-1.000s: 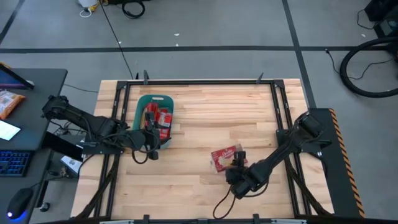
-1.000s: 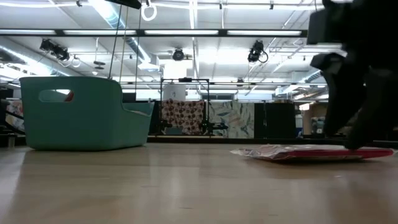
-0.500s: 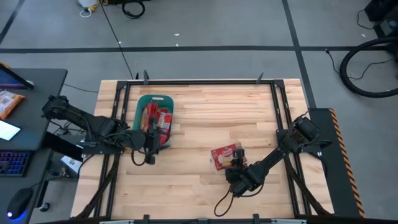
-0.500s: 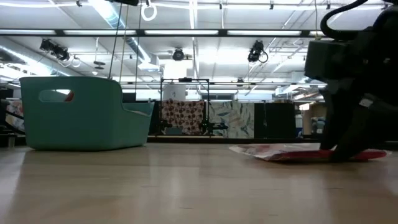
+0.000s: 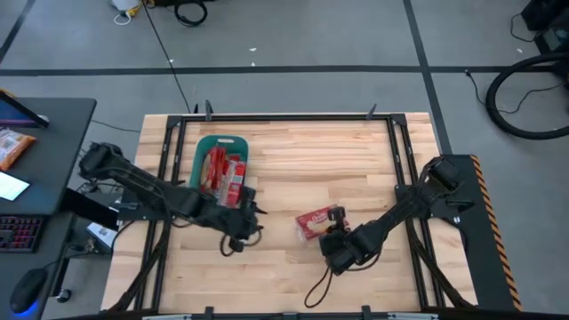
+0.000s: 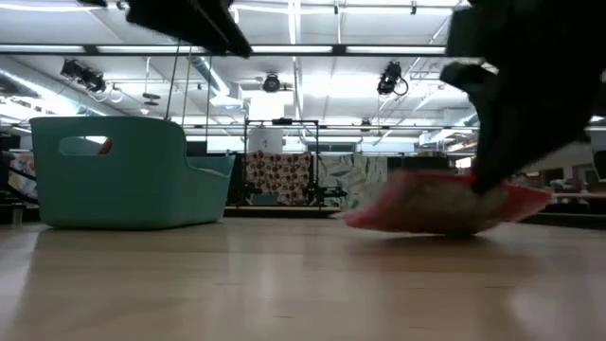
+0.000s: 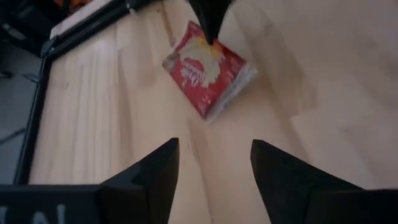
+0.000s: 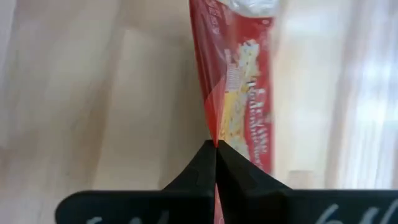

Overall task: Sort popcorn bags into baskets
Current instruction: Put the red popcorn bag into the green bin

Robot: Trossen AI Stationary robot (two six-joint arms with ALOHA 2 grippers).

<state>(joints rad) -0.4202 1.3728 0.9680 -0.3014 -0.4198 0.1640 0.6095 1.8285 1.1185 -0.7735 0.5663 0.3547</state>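
Note:
One red popcorn bag [image 5: 311,220] with a yellow panel is near the table's middle, and my right gripper [image 5: 336,233] is shut on it. In the low view the bag [image 6: 426,204] sits tilted under the dark gripper [image 6: 502,161]. My left gripper [image 5: 244,228] hovers open to the bag's left, between the basket and the bag; in the left wrist view its fingers [image 7: 214,165] point toward the bag [image 7: 208,68]. The teal basket [image 5: 220,142] stands at the far left with several red bags [image 5: 222,173] inside. My right gripper pinches the bag's edge [image 8: 216,138] between its two shut fingers, at the end nearest the table's right side. The fingers slant down from the near right. The bag reaches away from the fingers, tilted, its held end raised; whether the other end [image 6: 355,220] touches the table I cannot tell.
Bare wooden table top lies between the basket [image 6: 128,170] and the bag and all along the near edge. A black metal frame [image 5: 284,116] borders the table. A desk with a keyboard [image 5: 18,233] stands beyond the left edge.
My right gripper has shut on the bag's edge, raised that end and drawn the bag a little toward the table's left. The bag, flat on the table before, now sits tilted. My left gripper has gone from beside the basket toward the near right, closer to the bag.

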